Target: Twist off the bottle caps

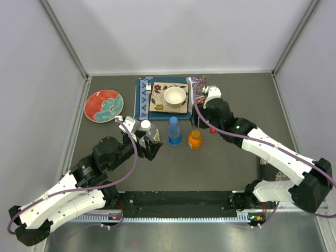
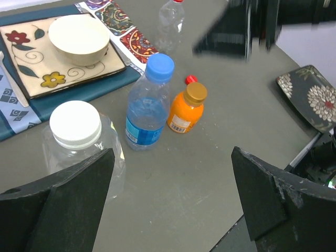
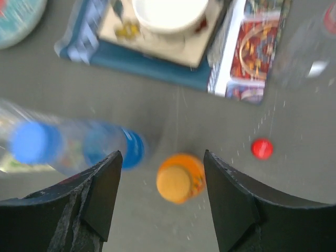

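Right end effector (image 3: 161,155) faces seemingly capped orange bottle (image 3: 179,182)

I'm looking down from high overhead at the whole table (image 1: 252,94); both wrist cameras are sitting close, sharing the orange bottle (image 3: 180,178).

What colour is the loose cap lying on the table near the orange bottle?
Red. The loose cap shows best in the right wrist view.

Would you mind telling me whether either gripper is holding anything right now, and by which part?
Nothing is held. The left gripper stands open near the white-capped bottle, and the right gripper hangs open, clear of the orange bottle.
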Action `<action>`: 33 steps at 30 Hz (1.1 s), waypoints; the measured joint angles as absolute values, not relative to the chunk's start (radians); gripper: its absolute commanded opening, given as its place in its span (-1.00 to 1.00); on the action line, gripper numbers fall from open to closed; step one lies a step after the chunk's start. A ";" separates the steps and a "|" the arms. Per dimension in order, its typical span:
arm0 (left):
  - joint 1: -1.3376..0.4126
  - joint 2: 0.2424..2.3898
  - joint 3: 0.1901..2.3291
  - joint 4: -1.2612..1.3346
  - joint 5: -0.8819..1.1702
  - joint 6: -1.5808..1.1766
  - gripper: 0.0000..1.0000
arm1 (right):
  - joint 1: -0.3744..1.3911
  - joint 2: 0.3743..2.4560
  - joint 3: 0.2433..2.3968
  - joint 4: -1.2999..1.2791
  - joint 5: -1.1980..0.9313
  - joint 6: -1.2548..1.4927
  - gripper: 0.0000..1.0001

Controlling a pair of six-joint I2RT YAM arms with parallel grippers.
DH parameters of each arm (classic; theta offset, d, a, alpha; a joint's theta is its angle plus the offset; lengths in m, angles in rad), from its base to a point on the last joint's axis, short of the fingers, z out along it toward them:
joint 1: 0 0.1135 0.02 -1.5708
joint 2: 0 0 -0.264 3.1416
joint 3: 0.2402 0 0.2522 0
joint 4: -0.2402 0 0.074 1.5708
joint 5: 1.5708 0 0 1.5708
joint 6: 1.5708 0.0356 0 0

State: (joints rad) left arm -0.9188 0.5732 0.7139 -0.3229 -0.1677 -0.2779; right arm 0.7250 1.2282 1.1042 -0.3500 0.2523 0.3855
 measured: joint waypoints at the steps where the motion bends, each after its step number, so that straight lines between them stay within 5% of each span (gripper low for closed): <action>1: -0.919 0.578 0.722 -0.325 -0.177 -0.286 0.98 | 0.739 1.229 1.074 -0.362 0.258 0.390 0.42; 23: -0.919 0.550 0.722 -0.347 -0.146 -0.360 0.98 | 0.817 1.349 0.936 -0.362 0.322 0.477 0.35; 33: -0.919 0.512 0.702 -0.354 -0.147 -0.369 0.98 | 0.817 1.402 0.934 -0.350 0.369 0.498 -0.29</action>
